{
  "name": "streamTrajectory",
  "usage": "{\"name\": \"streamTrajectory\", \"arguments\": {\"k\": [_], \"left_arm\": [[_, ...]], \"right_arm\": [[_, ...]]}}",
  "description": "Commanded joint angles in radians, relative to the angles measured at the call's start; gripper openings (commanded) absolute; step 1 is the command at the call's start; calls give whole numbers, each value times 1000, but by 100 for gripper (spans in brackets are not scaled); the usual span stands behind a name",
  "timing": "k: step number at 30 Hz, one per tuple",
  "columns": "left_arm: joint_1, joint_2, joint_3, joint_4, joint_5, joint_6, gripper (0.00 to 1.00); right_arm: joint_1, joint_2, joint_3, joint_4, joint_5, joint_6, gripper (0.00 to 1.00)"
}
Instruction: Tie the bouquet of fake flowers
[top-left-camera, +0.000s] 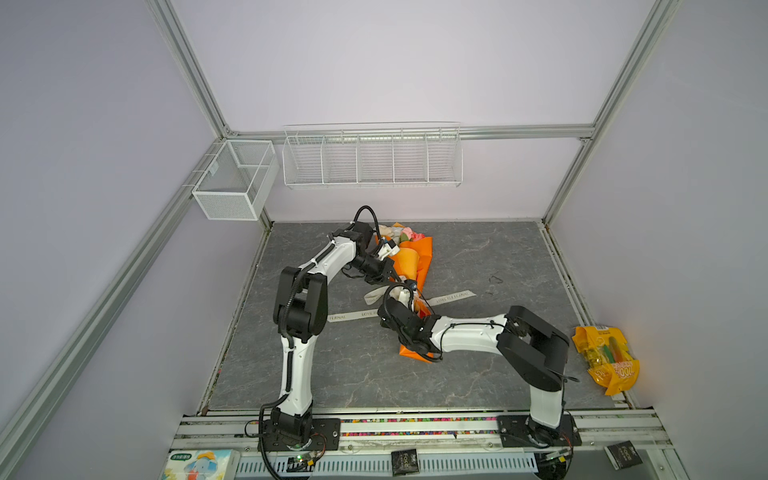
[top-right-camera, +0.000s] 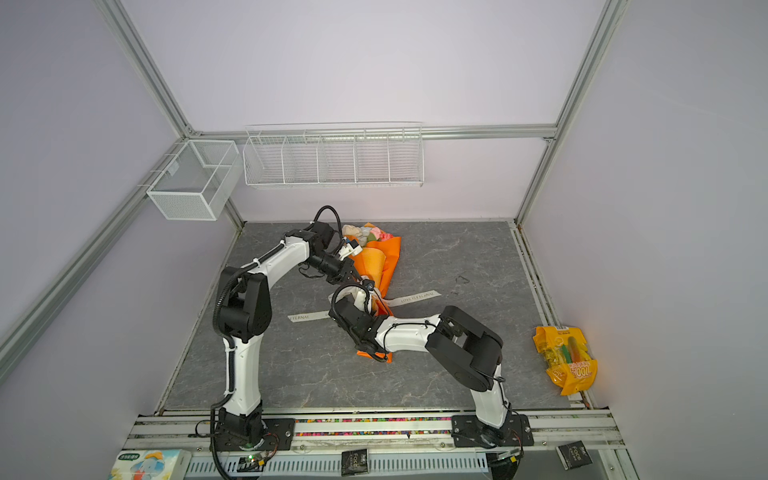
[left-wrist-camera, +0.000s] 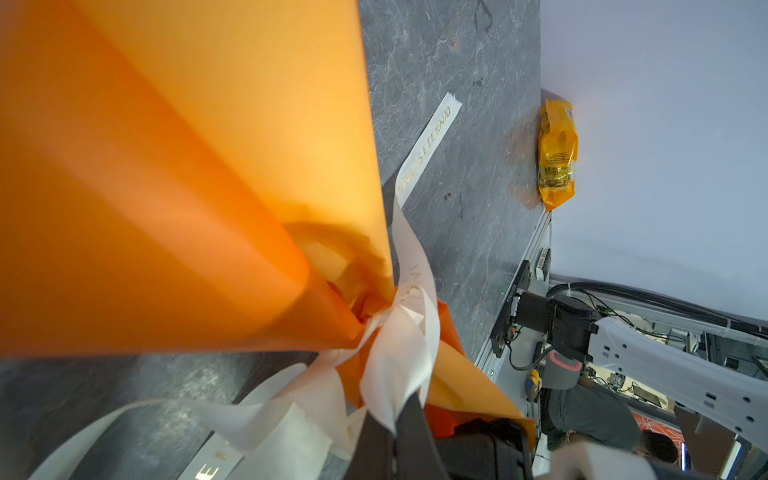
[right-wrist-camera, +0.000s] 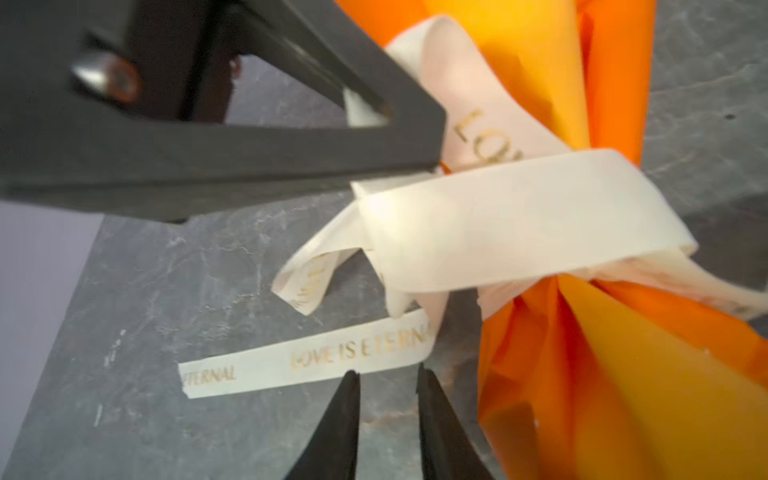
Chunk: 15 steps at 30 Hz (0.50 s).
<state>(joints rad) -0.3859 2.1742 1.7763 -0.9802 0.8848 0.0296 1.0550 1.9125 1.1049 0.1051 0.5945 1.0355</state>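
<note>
Top views: grey stone table (top-left-camera: 478, 374), lilac walls (top-left-camera: 374, 62); arms (top-left-camera: 328, 257) bent inward over bouquet (top-left-camera: 405, 237); left gripper (left-wrist-camera: 401, 419) clamped on ribbon (right-wrist-camera: 498, 224), right gripper (right-wrist-camera: 386, 374) slightly apart

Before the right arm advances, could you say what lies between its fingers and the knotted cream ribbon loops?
A flat cream gold-lettered ribbon tail lies on the grey table, seen in the right wrist view.
</note>
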Motion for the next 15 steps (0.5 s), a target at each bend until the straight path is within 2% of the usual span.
{"name": "streamTrajectory", "arguments": {"k": [1,6,11,13,15], "left_arm": [[-22,-33,-30,66,21,-58,0],[-32,-18,-14,72,18,-79,0],[-32,-9,30,51,16,-83,0],[-32,-3,41,43,17,-82,0],[-33,3,51,32,14,-77,0]], "right_arm": [[-42,-83,-32,-36,26,27,29],[-65,-78,-24,148,-107,-90,33],[-64,-7,-24,270,-161,9,43],[-64,18,-43,375,-171,28,46],[-65,36,-35,386,-159,62,47]]}}
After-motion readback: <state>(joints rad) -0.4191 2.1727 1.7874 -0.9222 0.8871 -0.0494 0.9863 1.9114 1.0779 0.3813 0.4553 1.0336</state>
